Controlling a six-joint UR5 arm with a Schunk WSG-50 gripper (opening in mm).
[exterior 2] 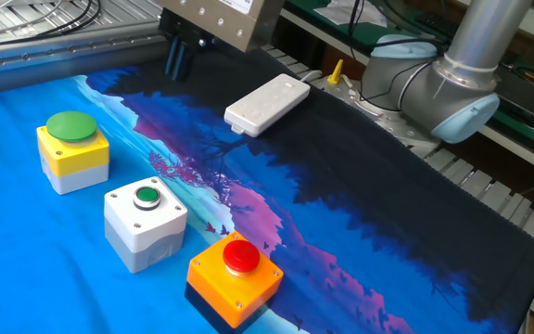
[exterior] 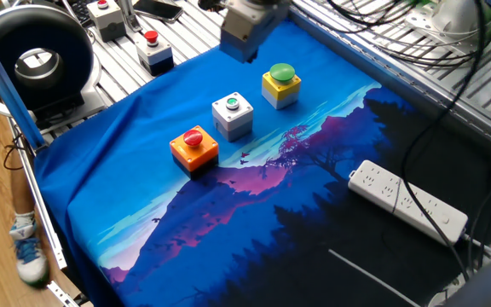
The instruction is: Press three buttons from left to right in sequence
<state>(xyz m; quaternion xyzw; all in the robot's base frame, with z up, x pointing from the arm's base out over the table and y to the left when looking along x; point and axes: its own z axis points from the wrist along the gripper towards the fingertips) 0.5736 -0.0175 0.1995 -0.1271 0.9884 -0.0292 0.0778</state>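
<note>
Three button boxes stand in a diagonal row on the blue printed cloth. The orange box with a red dome button point(exterior: 193, 147) point(exterior 2: 235, 276) is at the left of the row. The light grey box with a small green button point(exterior: 232, 115) point(exterior 2: 145, 221) is in the middle. The yellow box with a large green dome button point(exterior: 280, 85) point(exterior 2: 72, 147) is at the right. My gripper point(exterior: 246, 56) point(exterior 2: 177, 63) hangs in the air behind the yellow box, above the cloth's far edge, and touches nothing. Its dark fingers point down; no gap between them can be made out.
A white power strip point(exterior: 407, 202) point(exterior 2: 267, 102) lies on the dark part of the cloth. Two grey boxes with red buttons point(exterior: 153, 47) and a black round device point(exterior: 37, 60) stand beyond the cloth's left corner. The arm's base point(exterior 2: 452, 65) and cables lie behind.
</note>
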